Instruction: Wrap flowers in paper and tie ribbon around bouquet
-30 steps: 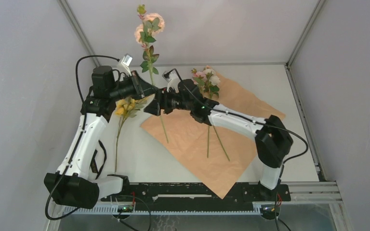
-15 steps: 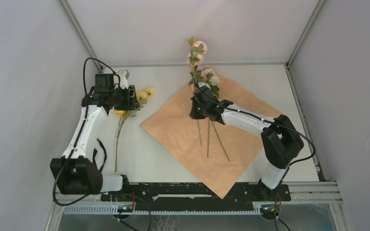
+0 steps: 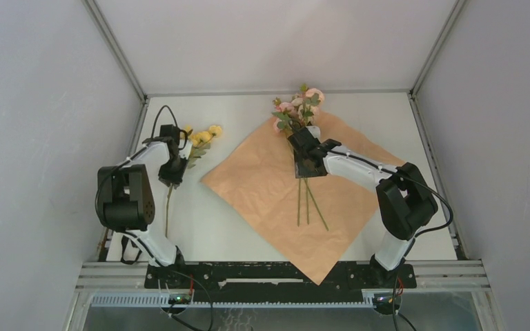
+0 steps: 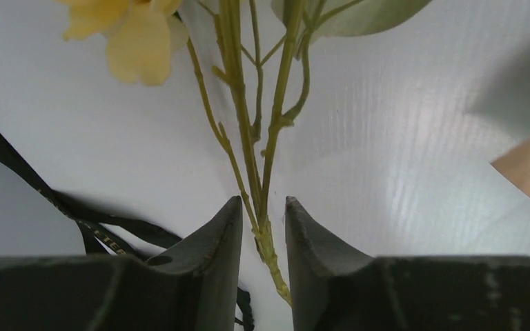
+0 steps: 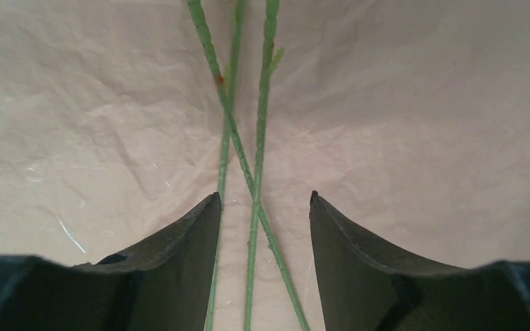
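Straddling flower stems (image 5: 265, 83), part-open, unclamped: left gripper (image 4: 262, 203), right gripper (image 5: 264, 198) over paper (image 5: 421, 103).

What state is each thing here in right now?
Paper: flat, unfolded, peach side up.
Pink flowers: stems on the paper, unwrapped.
Yellow flowers: lying off the paper.
Ribbon: loose, untied.
Left end effector: open, straddling the yellow stem.
Right end effector: open over the pink stems.

white table (image 3: 203, 231), pale grey walls (image 3: 38, 103)
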Available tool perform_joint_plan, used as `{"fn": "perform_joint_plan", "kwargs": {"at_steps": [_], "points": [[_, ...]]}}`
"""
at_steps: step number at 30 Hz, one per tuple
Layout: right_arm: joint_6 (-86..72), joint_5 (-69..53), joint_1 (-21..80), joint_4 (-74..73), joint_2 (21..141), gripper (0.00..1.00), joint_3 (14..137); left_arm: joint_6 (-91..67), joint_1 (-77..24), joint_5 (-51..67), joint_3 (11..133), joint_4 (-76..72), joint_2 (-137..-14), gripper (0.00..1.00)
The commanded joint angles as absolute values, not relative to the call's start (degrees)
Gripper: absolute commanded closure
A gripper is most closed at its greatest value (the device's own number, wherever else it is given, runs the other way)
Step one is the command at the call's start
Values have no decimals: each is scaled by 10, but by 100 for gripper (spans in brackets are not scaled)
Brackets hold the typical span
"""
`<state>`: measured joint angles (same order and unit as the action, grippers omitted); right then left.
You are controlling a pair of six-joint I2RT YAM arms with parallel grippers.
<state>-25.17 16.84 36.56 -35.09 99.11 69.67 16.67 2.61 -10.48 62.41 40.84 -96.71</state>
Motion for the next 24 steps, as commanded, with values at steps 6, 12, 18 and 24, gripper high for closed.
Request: {"fn": "perform_joint_plan", "kwargs": {"at_steps": [6,12,18,24], "points": [[-237,206,370,-390,960,40,704,168,25,-125,679,385,-1016,97],[-232,214,381,-400,930,39,704,137,31,-62,703,433,-947,100],[-180,226,429,-361,876,29,704,75,60,116,775,488,-845,100],[-127,97,476,-252,817,23,704,-11,71,313,818,482,-767,100]]}}
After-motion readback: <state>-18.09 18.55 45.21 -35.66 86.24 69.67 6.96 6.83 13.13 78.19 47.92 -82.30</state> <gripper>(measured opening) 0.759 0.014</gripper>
